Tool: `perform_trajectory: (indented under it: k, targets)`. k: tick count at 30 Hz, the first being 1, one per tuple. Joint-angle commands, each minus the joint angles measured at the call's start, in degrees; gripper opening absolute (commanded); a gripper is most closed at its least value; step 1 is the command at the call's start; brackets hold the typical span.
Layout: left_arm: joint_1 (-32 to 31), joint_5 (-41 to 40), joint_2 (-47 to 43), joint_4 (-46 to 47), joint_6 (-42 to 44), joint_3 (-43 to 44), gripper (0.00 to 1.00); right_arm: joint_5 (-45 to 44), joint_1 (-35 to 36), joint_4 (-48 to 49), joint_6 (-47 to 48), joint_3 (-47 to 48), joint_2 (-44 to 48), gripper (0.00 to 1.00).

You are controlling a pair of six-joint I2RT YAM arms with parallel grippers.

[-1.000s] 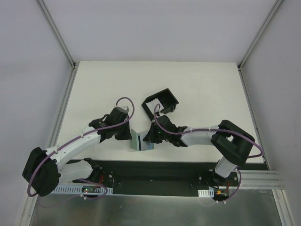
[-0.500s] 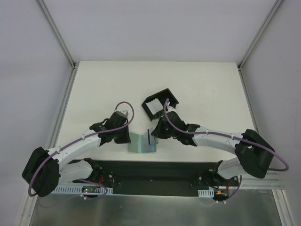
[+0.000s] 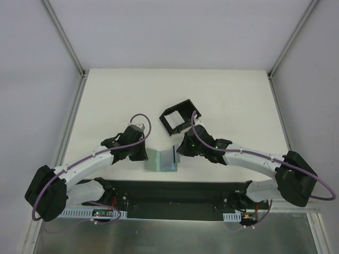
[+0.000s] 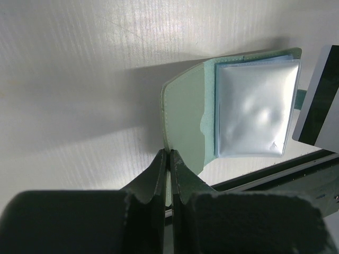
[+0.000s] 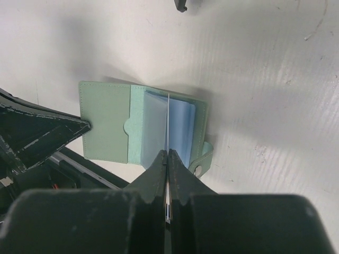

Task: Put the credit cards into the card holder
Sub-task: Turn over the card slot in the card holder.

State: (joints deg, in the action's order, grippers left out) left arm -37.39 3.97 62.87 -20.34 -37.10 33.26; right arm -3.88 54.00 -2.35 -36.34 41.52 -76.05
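Observation:
The grey-green flat case [image 3: 157, 160] lies open near the table's front edge. My left gripper [image 3: 144, 155] is shut on its left flap [image 4: 183, 124]; in the left wrist view, my left gripper [image 4: 169, 156] shows its jaws pinching the flap's edge. My right gripper [image 3: 180, 150] is shut on the whitish-grey card with a dark stripe [image 4: 319, 100], held on edge over the case. In the right wrist view, my right gripper [image 5: 167, 154] grips that card [image 5: 167, 119], seen edge-on. A light blue card [image 5: 183, 127] sits in the case. The black tray stands just behind the right gripper.
The dark base rail [image 3: 175, 193] runs along the table's near edge, just in front of the case. The case's snap tab [image 5: 203, 159] sticks out on its right. White side walls [image 3: 63, 106] bound the table.
My right gripper has drawn the striped card up and to the right, away from the case, and the right arm has stretched out. The case has opened flatter. The left gripper has barely moved.

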Motion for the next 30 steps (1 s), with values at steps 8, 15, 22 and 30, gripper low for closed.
perform_trajectory:
  k: [8,15,22,30]
  targets:
    - [0.47,0.69,-0.29,0.65,-0.60,0.32,0.00,-0.17,-0.38,-3.45,-0.05,0.49,-1.11,0.00]
    - [0.47,1.04,-0.12,0.91,-0.78,0.14,0.00,0.36,-0.30,-3.10,-0.23,0.32,-3.40,0.00]
    - [0.47,1.31,-0.38,1.44,-1.31,-0.65,0.00,1.85,-0.30,-1.61,-0.66,0.41,-6.56,0.00]
    - [0.47,1.75,0.15,2.23,-1.39,-1.17,0.00,5.35,-0.12,1.91,-0.75,1.46,-7.27,0.00]
